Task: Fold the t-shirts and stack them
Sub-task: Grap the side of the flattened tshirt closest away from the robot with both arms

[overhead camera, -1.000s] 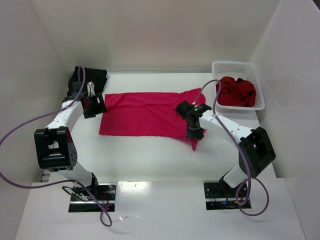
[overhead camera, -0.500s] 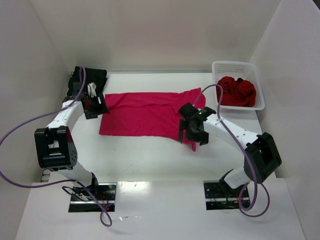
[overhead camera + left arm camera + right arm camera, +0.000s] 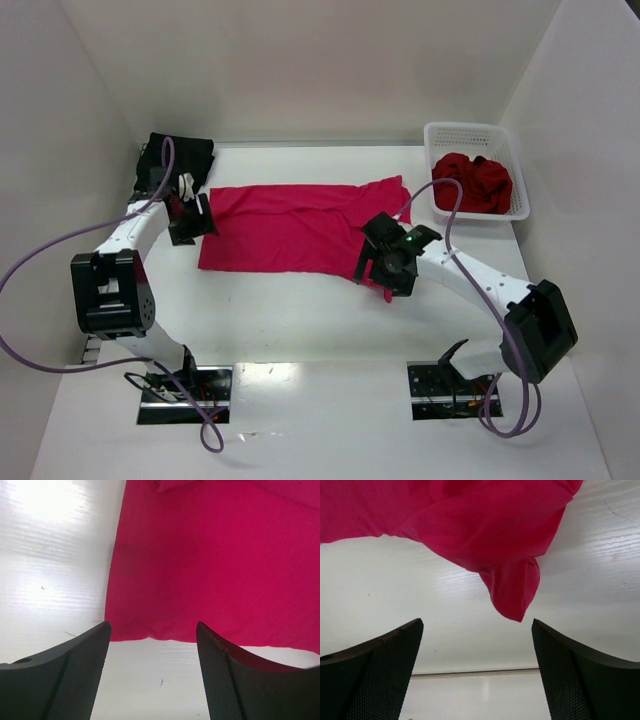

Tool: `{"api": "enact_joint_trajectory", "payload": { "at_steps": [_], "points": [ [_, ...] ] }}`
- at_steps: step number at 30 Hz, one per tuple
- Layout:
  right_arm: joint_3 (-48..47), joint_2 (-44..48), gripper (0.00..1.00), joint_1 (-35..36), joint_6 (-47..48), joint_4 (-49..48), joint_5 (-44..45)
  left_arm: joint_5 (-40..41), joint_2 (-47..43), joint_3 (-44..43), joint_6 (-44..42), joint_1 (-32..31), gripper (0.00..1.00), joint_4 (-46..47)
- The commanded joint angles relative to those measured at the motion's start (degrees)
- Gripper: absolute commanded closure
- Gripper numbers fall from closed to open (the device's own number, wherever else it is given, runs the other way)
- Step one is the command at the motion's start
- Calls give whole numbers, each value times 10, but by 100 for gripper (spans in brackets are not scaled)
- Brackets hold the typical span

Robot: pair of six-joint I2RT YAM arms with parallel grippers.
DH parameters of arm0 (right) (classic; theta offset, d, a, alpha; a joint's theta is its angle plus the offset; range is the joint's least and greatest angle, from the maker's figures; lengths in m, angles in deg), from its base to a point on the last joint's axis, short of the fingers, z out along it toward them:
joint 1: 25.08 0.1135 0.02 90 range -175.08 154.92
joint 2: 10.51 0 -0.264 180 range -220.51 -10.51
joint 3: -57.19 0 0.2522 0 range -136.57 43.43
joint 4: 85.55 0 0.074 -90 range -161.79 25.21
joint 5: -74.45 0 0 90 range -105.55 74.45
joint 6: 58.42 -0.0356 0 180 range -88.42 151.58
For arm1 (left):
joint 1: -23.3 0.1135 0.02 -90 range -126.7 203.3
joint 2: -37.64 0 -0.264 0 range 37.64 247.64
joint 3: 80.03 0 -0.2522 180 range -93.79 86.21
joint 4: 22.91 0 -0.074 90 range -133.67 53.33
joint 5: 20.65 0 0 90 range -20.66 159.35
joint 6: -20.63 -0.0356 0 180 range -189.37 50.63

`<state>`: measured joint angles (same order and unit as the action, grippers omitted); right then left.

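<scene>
At the near-right sleeve of the bright crimson-pink cloth t-shirt (image 3: 290, 225): the grip kept a second ago by the right jaws has been given up. They are now spread wide with nothing between them, and the sleeve tip (image 3: 512, 592) lies on the white desk (image 3: 300, 320) just ahead of them, untouched.
Right arm (image 3: 470, 280): the wrist has been shifted only a little, while the elbow has been carried outward to the right.
Left jaws: no change is noted. They are held wide apart and empty over the shirt's left edge, with one corner of the cloth framed between them in the left wrist view.
Meaning for the task: the sleeve is judged to have been set down on purpose. The shirt is spread lengthwise across the middle of the desk and is not yet folded small, so a fresh grasp is probably needed.
Other shirts: a crumpled dark red t-shirt (image 3: 475, 185) is left in the white plastic lattice basket (image 3: 470, 128) at the far right. A folded black t-shirt (image 3: 185, 155) is left in the far-left corner. No stack has been built.
Surface: smooth white, faintly grained, with glare along the near edge.
Room: the desk is closed in by plain white walls on three sides.
</scene>
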<state>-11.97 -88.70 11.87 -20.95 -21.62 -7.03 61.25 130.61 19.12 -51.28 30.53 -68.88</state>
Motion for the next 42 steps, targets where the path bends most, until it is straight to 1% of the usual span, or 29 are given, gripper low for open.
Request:
{"api": "enact_joint_trajectory", "payload": {
  "at_steps": [1,4,8,10,14,19,22,26,28,31,34,40,41,42],
  "points": [
    [11,-4,6,6,-18,-45,2,29,-1,7,17,-3,23,-42],
    [17,-10,6,6,-13,-45,7,62,-2,21,27,-3,23,-49],
    [11,-22,6,6,4,-45,7,56,19,31,33,-3,23,-49],
    [11,-27,6,6,10,-38,12,49,20,37,33,-3,26,-49],
    [5,-28,6,6,10,-32,18,49,25,42,33,-3,26,-44],
    [5,-34,6,6,16,-32,18,76,52,48,38,-9,26,-44],
    [5,-34,6,6,16,-32,18,94,63,48,44,-14,28,-44],
    [5,-39,6,6,16,-27,18,94,70,48,44,-14,33,-37],
    [5,-39,6,6,16,-27,18,94,70,48,44,-14,44,-37],
    [5,-39,6,6,16,-22,18,94,70,48,44,-14,50,-32],
    [10,-39,6,6,16,-17,18,94,70,48,44,-20,61,-32],
    [15,-27,6,6,4,3,12,99,70,48,44,-20,77,-32],
    [22,-27,6,6,4,3,5,99,70,48,44,-20,82,-32],
    [22,-32,6,6,-2,3,5,99,70,48,44,-20,86,-32]
  ]
}}
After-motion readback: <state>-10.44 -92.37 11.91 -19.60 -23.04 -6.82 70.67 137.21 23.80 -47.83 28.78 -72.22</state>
